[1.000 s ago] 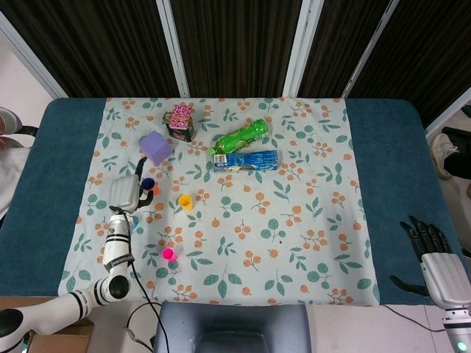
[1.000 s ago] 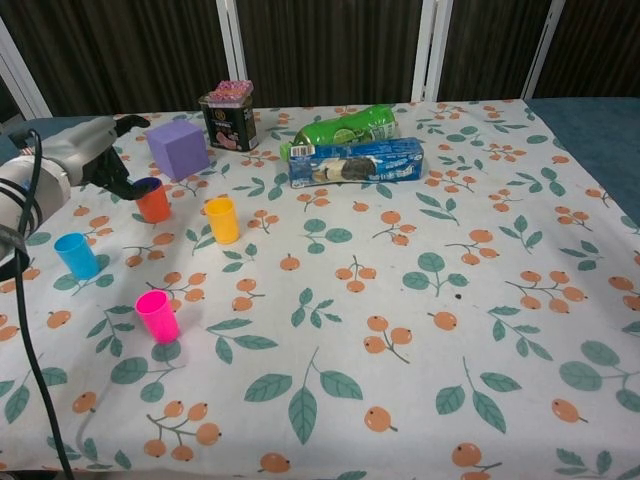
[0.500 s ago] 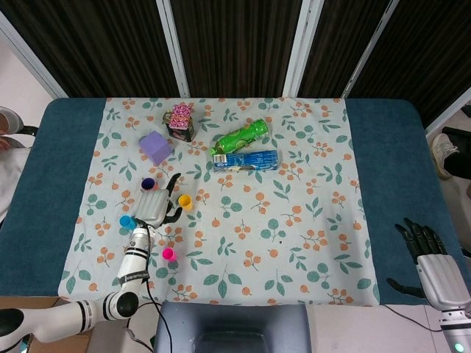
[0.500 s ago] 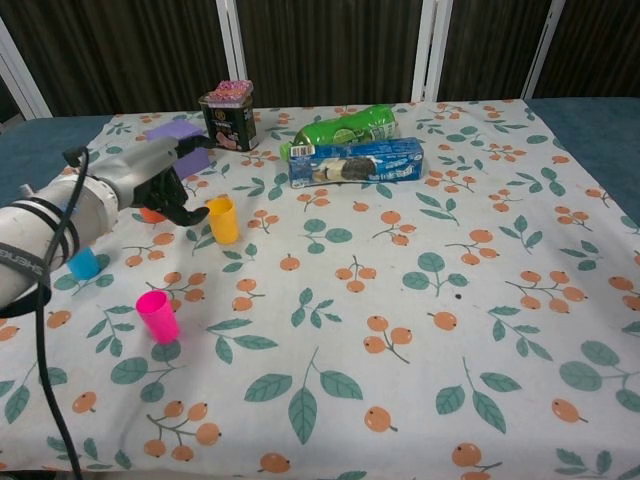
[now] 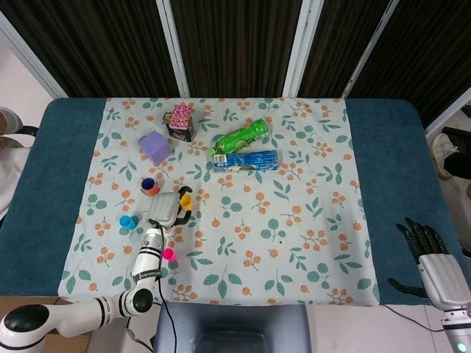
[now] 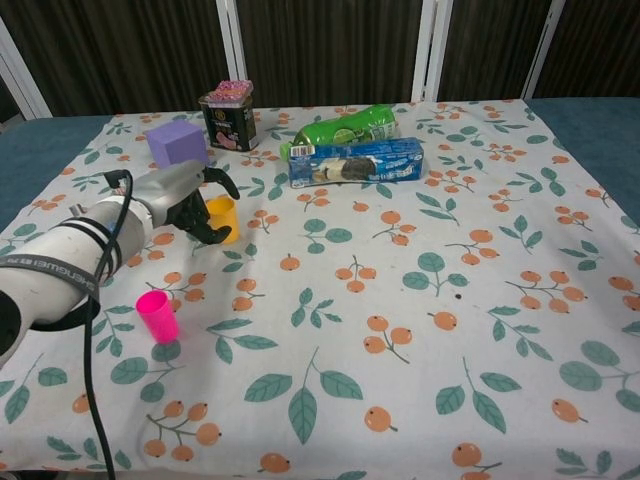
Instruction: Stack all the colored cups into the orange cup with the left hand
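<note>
— Where's the left hand (image 6: 190, 203)?
— At the yellow cup (image 6: 222, 219), fingers (image 6: 212, 234) curled around it; a firm grip I cannot tell.
— And the orange cup (image 5: 149, 187)?
— Upright on the desk (image 5: 44, 169), near the blue cup (image 5: 126, 221) and pink cup (image 6: 157, 316).
— Right hand (image 5: 434, 257)?
— Fingers spread, holding nothing.

We see a matt cloth (image 6: 420, 330) with a printed leaf and fruit pattern spread over the desk (image 5: 44, 184), whose top looks like dull blue fabric. The yellow cup (image 6: 222, 218) and pink cup (image 6: 157, 316) look like smooth plastic. The left robot hand (image 6: 190, 200) has a pale, satin shell and dark fingers. At twelve o'clock the green bottle (image 6: 350, 125) and blue packet (image 6: 355, 162) shine glossy; the purple cube (image 6: 177, 145) is matt.
</note>
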Robot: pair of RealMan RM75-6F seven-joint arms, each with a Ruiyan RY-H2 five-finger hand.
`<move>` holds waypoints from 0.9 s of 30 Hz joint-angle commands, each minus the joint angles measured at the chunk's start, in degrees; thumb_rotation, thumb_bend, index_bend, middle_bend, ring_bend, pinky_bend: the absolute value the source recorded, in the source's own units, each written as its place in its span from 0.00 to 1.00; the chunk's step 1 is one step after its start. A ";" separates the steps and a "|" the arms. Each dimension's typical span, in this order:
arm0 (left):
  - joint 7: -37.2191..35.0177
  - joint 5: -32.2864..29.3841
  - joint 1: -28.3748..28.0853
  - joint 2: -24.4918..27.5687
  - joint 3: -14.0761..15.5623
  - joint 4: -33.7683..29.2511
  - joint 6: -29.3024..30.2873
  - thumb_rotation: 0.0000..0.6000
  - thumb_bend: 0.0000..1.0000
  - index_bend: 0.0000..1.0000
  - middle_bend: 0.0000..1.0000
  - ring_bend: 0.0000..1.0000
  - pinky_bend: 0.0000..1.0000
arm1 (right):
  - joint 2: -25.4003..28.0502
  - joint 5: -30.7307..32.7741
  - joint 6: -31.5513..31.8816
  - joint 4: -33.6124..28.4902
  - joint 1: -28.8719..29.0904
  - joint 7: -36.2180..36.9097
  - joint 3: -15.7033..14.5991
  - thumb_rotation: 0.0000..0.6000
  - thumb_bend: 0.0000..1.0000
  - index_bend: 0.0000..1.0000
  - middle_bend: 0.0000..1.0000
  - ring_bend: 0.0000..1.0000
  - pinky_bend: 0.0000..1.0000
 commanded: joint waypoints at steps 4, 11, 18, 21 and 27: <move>-0.38 0.17 0.41 0.25 0.03 0.38 0.28 1.00 0.37 0.36 1.00 1.00 1.00 | -0.08 -0.16 0.00 -0.03 -0.01 -0.18 -0.09 1.00 0.15 0.00 0.00 0.00 0.00; -1.46 0.28 0.40 -0.06 -0.35 1.44 -0.18 1.00 0.37 0.47 1.00 1.00 1.00 | -0.20 -0.12 -0.03 -0.06 0.00 -0.41 -0.08 1.00 0.15 0.00 0.00 0.00 0.00; -2.31 1.42 0.59 0.56 -0.87 1.16 0.74 1.00 0.37 0.55 1.00 1.00 1.00 | -0.07 -0.05 0.09 0.03 -0.02 -0.16 -0.01 1.00 0.15 0.00 0.00 0.00 0.00; -2.50 2.39 0.79 2.33 -1.83 -0.86 2.17 1.00 0.37 0.55 1.00 1.00 1.00 | -0.03 0.05 -0.02 0.00 0.00 -0.11 -0.02 1.00 0.15 0.00 0.00 0.00 0.00; -0.47 1.43 1.09 7.56 -4.59 -4.00 4.36 1.00 0.37 0.56 1.00 1.00 1.00 | 0.14 -0.07 0.32 -0.07 -0.13 0.20 0.00 1.00 0.15 0.00 0.00 0.00 0.00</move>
